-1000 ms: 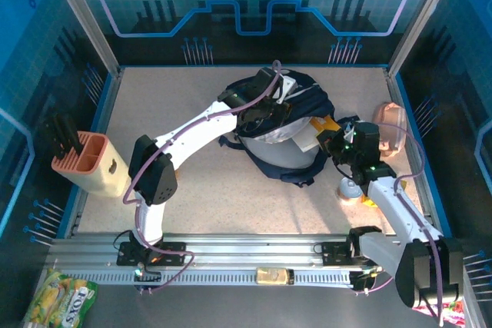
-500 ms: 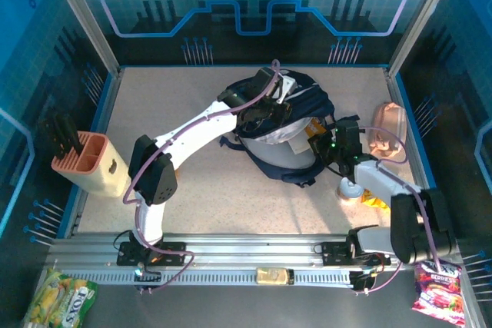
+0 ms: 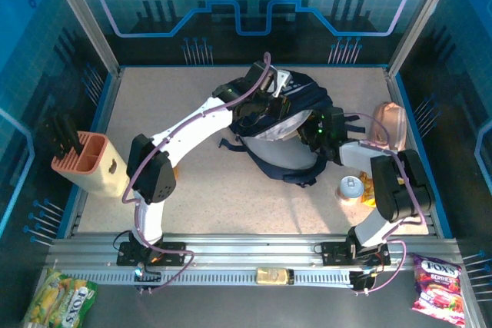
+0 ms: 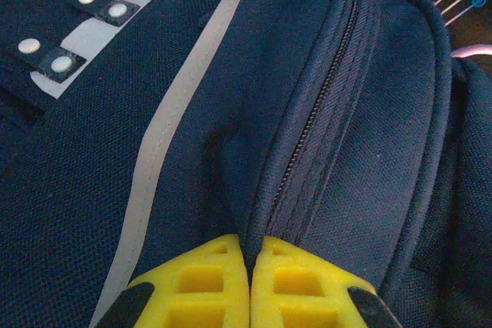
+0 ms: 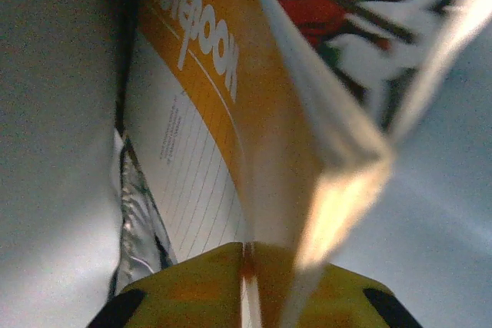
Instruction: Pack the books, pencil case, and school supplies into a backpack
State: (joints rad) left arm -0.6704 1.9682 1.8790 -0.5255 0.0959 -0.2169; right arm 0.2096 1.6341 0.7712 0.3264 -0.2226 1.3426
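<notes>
While left fingers (image 4: 196, 286) pinch the backpack (image 4: 192, 113), right fingers (image 5: 188, 286) tight on the notebook (image 5: 200, 136).

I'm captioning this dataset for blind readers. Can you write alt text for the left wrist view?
The left arm's yellow fingers are pinched shut on a fold of the dark navy backpack beside its zipper. A pale grey stripe runs diagonally across the fabric, with white-studded grey patches at upper left.
</notes>
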